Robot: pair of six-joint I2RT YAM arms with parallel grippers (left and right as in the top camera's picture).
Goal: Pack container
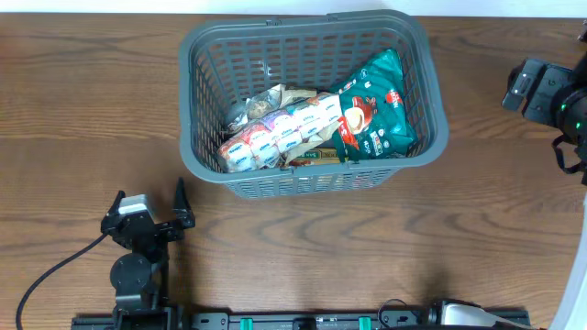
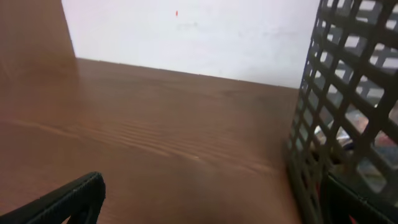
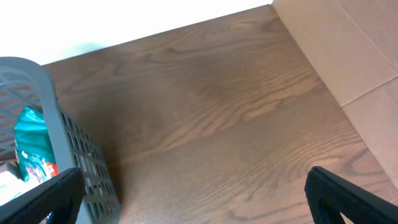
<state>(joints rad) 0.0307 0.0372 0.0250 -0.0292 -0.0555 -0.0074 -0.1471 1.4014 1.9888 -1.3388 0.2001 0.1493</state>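
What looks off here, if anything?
Nothing stands out. The container sits upright with the snack packets all inside it and none on the table. The left claw and right claw are open, empty and clear of the container.

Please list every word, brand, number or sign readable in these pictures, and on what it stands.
Teal snack packet in the dark grey plastic lattice basket: red and white print, too blurred to read.
White packet with blue and pink marks: print too small to read.
Nothing is legible elsewhere.
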